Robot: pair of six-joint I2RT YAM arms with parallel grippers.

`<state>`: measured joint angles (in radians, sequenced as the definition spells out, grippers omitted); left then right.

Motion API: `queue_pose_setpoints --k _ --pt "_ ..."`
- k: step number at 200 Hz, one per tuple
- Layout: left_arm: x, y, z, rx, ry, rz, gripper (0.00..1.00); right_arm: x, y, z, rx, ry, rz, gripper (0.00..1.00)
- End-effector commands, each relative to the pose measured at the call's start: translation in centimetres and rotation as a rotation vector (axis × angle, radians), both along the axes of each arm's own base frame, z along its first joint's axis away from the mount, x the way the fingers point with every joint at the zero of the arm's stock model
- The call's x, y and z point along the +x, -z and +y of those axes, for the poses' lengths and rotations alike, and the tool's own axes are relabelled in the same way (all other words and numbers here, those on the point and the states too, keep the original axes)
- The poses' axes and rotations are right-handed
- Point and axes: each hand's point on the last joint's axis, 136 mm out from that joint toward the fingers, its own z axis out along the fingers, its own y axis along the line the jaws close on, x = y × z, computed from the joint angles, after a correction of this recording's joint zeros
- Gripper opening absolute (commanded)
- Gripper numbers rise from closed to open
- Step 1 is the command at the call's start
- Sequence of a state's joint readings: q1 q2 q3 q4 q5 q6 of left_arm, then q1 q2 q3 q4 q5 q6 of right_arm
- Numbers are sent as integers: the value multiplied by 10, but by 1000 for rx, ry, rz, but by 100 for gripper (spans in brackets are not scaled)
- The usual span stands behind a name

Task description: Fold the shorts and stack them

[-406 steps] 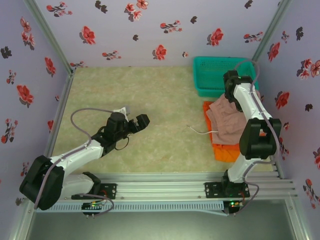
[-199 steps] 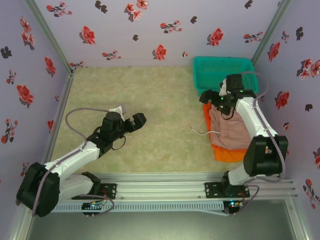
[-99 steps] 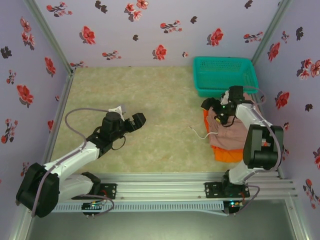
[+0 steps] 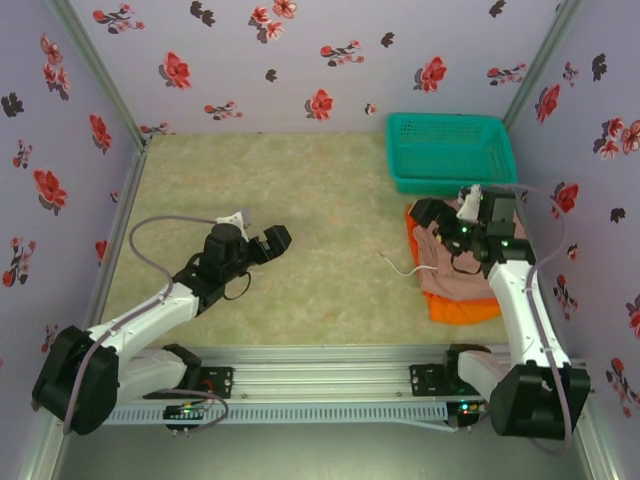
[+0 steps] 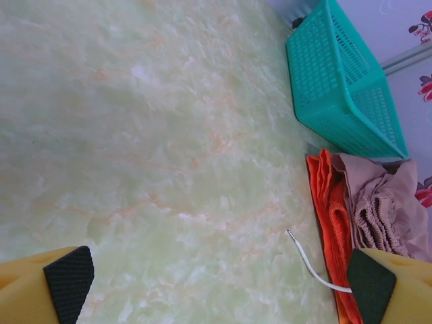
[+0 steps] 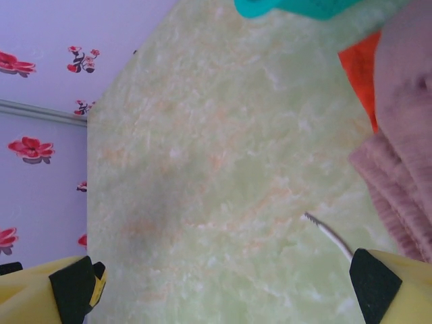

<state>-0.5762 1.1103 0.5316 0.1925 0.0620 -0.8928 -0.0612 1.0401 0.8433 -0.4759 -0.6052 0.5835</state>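
The shorts lie stacked at the table's right side: a dusty pink-beige pair (image 4: pixel 455 275) on top of bright orange cloth (image 4: pixel 465 310), with a white drawstring (image 4: pixel 395 265) trailing left onto the table. My right gripper (image 4: pixel 420 213) hangs open over the stack's far left corner, holding nothing. Its wrist view has the pink shorts (image 6: pixel 405 135), orange cloth (image 6: pixel 358 74) and drawstring (image 6: pixel 331 236) at the right, and bare table between the right gripper's (image 6: pixel 223 290) fingers. My left gripper (image 4: pixel 275 242) is open over bare table left of centre. The left wrist view catches the orange cloth (image 5: pixel 331 202) and pink shorts (image 5: pixel 385 209) far right.
A teal mesh basket (image 4: pixel 450 150) stands at the back right, just behind the stack, and also in the left wrist view as the basket (image 5: pixel 344 88). Floral walls close in the pale green marbled table (image 4: pixel 300 180) on three sides. Aluminium rails run along the near edge.
My right arm has drawn back toward the near edge, its gripper swinging left from the basket side to the stack's left corner. The pink shorts now lie flatter. The left arm has hardly moved.
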Motion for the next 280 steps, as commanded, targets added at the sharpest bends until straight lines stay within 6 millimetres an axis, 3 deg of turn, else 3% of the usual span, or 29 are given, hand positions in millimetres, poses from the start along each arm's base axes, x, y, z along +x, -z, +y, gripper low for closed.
queue_pose_setpoints --k 1,42,69,95,124,155,180,217,243,252,256,280 --pt "5 -11 6 26 -15 -40 100 -19 44 -4 13 48 138 99" --pt "4 -8 6 28 -17 -33 99 -42 126 -15 10 150 294 99" --pt "3 -9 7 32 -17 -36 99 -50 149 -17 50 186 345 99" --pt "3 -15 10 54 -19 -51 100 -46 131 -16 51 169 311 99" --pt "5 -29 27 160 -51 -123 99 -33 75 -19 2 136 157 99" --pt "11 -52 70 389 -164 -298 100 -17 25 -51 -203 215 7 99" --pt "16 -60 114 604 -310 -402 99 3 6 -70 -368 226 -156 99" --pt "26 -44 168 783 -488 -456 99 33 14 -96 -564 267 -305 99" --pt "33 -29 202 794 -612 -431 99 45 41 -111 -687 287 -346 99" --pt "37 -36 206 783 -636 -461 99 48 51 -115 -728 279 -357 99" --pt "35 -27 210 794 -640 -454 99 48 57 -116 -740 282 -351 99" --pt "42 -24 224 829 -673 -441 99 54 82 -120 -761 297 -368 99"
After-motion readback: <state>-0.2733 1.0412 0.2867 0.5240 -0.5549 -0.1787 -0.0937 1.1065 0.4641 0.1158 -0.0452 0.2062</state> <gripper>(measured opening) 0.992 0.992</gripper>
